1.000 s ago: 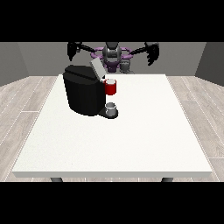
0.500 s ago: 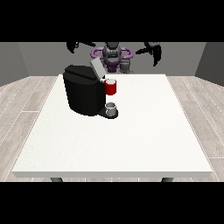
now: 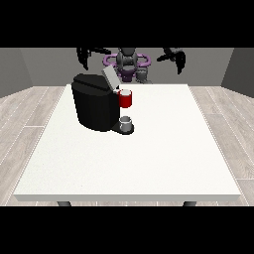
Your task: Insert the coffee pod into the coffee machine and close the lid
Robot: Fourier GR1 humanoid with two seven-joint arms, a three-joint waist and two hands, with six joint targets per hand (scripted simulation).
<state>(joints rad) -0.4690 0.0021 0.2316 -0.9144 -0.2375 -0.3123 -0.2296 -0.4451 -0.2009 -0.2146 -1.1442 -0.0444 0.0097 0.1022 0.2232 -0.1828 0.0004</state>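
Coffee machine (image 3: 96, 105), black and boxy, lid (image 3: 109, 77) raised; both raised black hands (image 3: 85, 55) (image 3: 174, 57) (finger state: cannot tell) might knock it descending.

Black machine (image 3: 95, 106) on table (image 3: 149, 158), lid tilted up. Red thing (image 3: 126, 98) at machine's front; grey thing (image 3: 127, 122) below it. Both hands (image 3: 84, 55) (image 3: 177, 57) raised behind machine.

The hand at the view's right (image 3: 177, 58) has been lowered slightly and moved a little outward from its raised position of a second ago. The hand at the view's left (image 3: 84, 55) has been shifted slightly inward.
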